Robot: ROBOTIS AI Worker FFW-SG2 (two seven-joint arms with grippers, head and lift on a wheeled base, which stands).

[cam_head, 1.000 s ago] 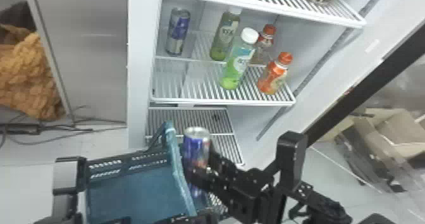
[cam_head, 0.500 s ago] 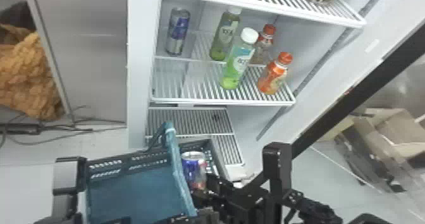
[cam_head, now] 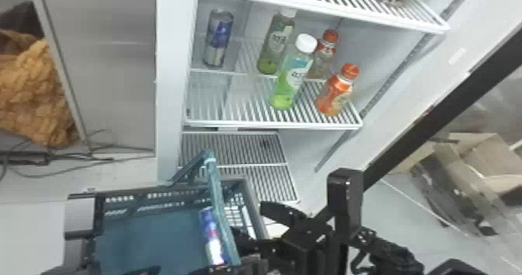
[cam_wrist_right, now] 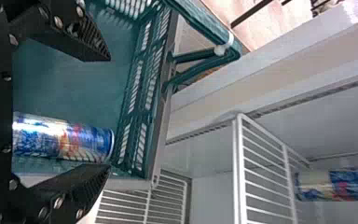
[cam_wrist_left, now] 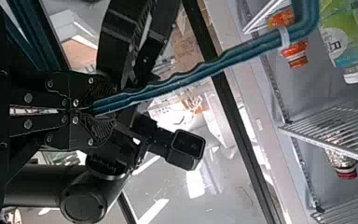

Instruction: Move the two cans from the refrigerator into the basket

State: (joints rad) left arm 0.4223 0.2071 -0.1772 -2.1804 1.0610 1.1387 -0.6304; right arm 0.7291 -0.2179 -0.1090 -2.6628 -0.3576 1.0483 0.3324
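Teal plastic nearest: pinching the handle [cam_wrist_left: 200, 72] in the left gripper [cam_wrist_left: 105, 111], with jaws narrow and closed on it, evidently for keeping the basket [cam_head: 143, 231] steady beside the refrigerator [cam_head: 171, 80]. Holding the right gripper [cam_wrist_right: 108, 112] over the basket's right side, with jaws wide and clasping nothing, presumably for leaving the load free. Finding the first can [cam_wrist_right: 63, 137] inside the basket, apparently lying on its side near the far right corner, with one end close to the far wall; judging it delivered, pending a careful lift of the right gripper past the handle.

Looking farther, into the refrigerator: noting a green bottle [cam_head: 292, 78] and an orange bottle [cam_head: 334, 91] standing towards the front and right edges of the middle shelf [cam_head: 272, 126]. Finding the second can [cam_head: 218, 37] standing upright deeper in, towards the left rear corner; recommending an approach along the left edge, for avoiding a knock to the bottles. Judging the task half done.

Comparing views: reading the closed grip on the handle from the left wrist view; reading the first can's end rim and the wide jaws from the right wrist view, but mostly the can's side, close beside the handle, from the head view.
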